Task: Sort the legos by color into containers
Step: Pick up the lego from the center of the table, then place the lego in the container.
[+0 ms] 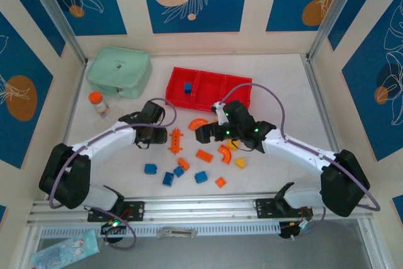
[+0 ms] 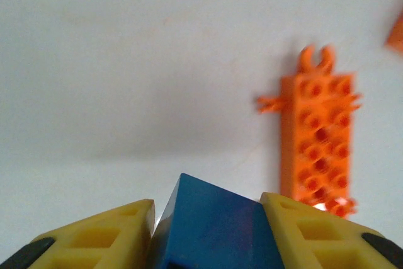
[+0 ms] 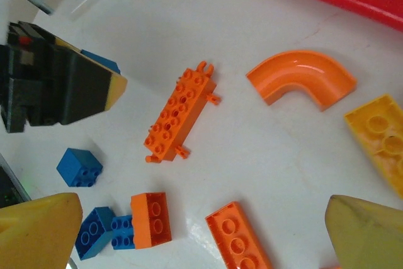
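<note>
L jaws – clenched on a blue lego, which you see just beside the long orange lego on the tabletop | R jaws – released wide, above loose orange and blue legos | red tray: another blue lego sits in your left-hand compartment

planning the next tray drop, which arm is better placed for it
Left. The left gripper has its jaws shut on a blue block, and the red tray already holds a blue lego in its left compartment. The right gripper hangs open and empty over orange legos.
</note>
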